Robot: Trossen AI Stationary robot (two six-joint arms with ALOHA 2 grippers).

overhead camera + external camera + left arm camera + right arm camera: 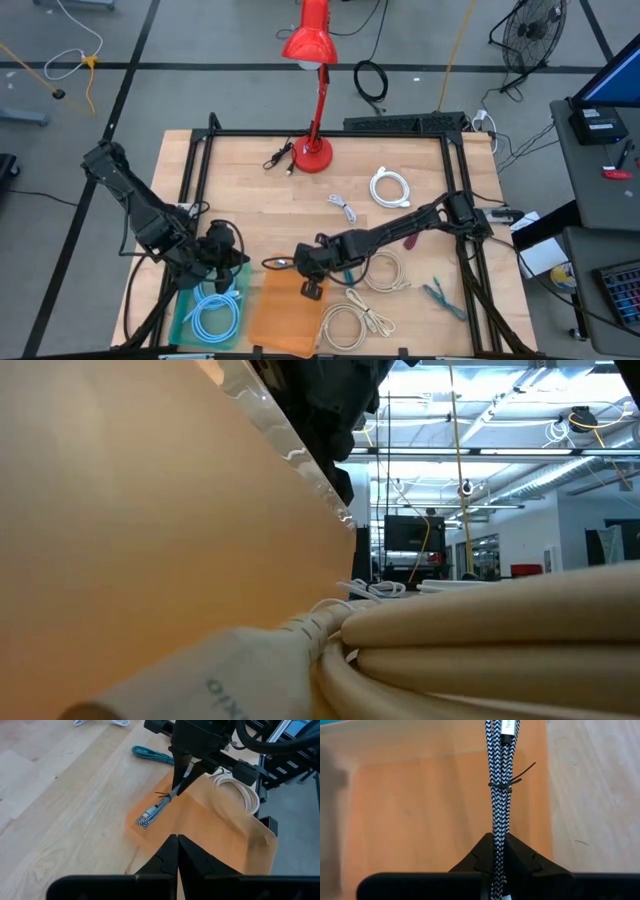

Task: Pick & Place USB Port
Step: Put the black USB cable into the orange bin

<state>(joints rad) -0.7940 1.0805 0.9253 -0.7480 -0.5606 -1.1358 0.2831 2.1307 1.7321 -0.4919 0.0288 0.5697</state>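
A bundle of black-and-white braided USB cable (156, 810), tied with a black zip tie (502, 784), is in my right gripper (292, 263), which is shut on it over the far edge of the orange tray (285, 318). The bundle also shows in the right wrist view (500, 765). My left gripper (243, 262) is shut and empty, just left of the bundle, above the teal tray (190, 300); its fingers show closed in the left wrist view (177, 845). My right gripper pinches one end of the cable bundle (499, 827) between its two fingers, which lie along the bundle. In the left wrist view the fingers (186, 770) come from above and the bundle slants down from them. Its free end (144, 820) is at the orange tray's edge; whether it touches, I cannot tell.
A light blue cable (215, 312) lies in the teal tray. Beige cable coils (385, 272) (352, 322) lie right of the orange tray and fill the lower part of the low view (480, 640). A teal cable (440, 293), a white coil (390, 187) and a red lamp (312, 152) stand farther off.
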